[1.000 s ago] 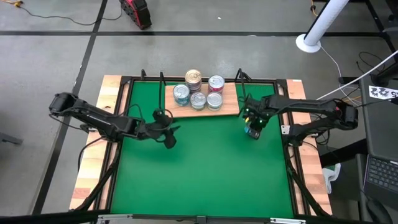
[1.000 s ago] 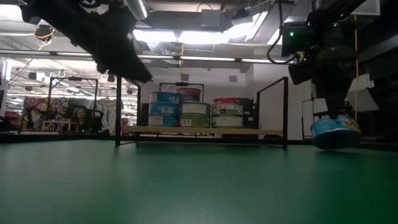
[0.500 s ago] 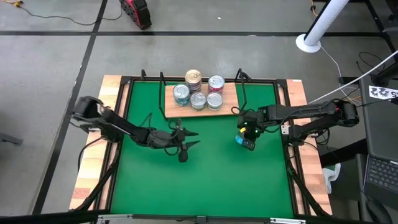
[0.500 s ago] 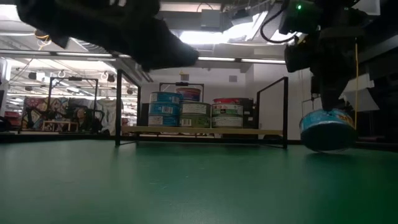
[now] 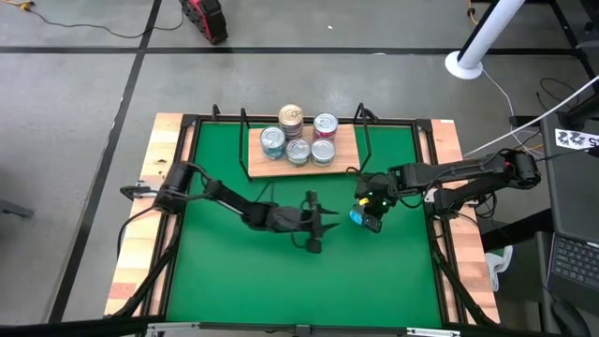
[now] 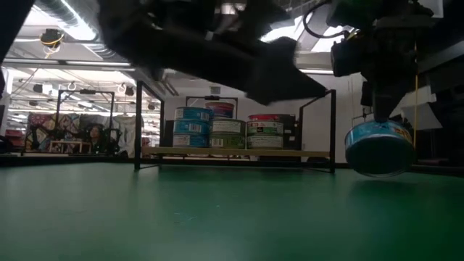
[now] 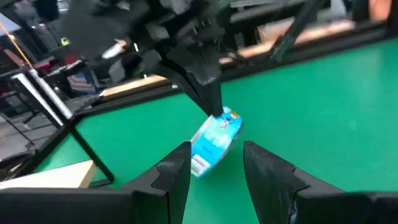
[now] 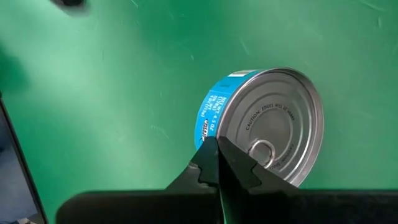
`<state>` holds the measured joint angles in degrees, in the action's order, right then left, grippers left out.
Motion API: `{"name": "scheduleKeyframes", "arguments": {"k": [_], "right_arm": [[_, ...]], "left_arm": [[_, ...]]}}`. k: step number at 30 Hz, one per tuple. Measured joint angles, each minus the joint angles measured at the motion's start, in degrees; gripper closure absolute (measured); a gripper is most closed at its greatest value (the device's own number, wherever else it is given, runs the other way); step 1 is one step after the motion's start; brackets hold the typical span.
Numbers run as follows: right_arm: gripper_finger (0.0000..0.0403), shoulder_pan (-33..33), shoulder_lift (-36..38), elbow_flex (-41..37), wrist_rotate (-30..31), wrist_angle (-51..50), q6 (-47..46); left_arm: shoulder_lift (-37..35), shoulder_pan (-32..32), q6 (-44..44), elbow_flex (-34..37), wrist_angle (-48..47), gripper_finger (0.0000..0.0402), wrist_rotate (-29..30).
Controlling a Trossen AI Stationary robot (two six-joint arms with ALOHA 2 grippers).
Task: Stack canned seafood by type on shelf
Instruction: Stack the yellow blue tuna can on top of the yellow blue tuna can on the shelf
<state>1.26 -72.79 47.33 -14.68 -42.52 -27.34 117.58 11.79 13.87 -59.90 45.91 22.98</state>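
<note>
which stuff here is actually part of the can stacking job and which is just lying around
Part of the job:
- blue-label can, held off the mat by the right gripper
- cans stacked on the shelf
- shelf
- left gripper, open, pointed at the held can

Just lying about:
- red and black object on the floor
- white pole base
- laptop

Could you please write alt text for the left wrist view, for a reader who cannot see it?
The right claw holds a blue-labelled tin by its edge, tilted, above the green mat. The left claw is open in the foreground, its two dark fingers framing the tin.
</note>
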Motion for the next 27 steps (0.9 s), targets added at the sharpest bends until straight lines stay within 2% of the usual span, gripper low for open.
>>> {"name": "scheduleKeyframes", "arguments": {"k": [7, 15, 23, 27], "right_arm": [[0.0403, -0.11, -0.02, 0.00, -0.42, 0.76, -0.92], [0.0403, -0.13, -0.02, 0.00, -0.59, 0.86, -0.92], [0.0403, -0.13, -0.02, 0.00, -0.99, 0.92, -0.92], [0.0403, -0.13, -0.02, 0.00, -1.03, 0.94, -0.92]], "left_arm": [[4.80, -2.39, 1.66, -10.97, -11.84, 0.0260, -5.46], [5.16, -3.58, 5.35, -12.59, -12.02, 0.0252, -6.01], [5.16, -4.53, 3.29, -12.61, -12.20, 0.0148, -7.52], [5.83, -4.97, 6.96, -12.68, -11.66, 0.0124, -11.26]]}}
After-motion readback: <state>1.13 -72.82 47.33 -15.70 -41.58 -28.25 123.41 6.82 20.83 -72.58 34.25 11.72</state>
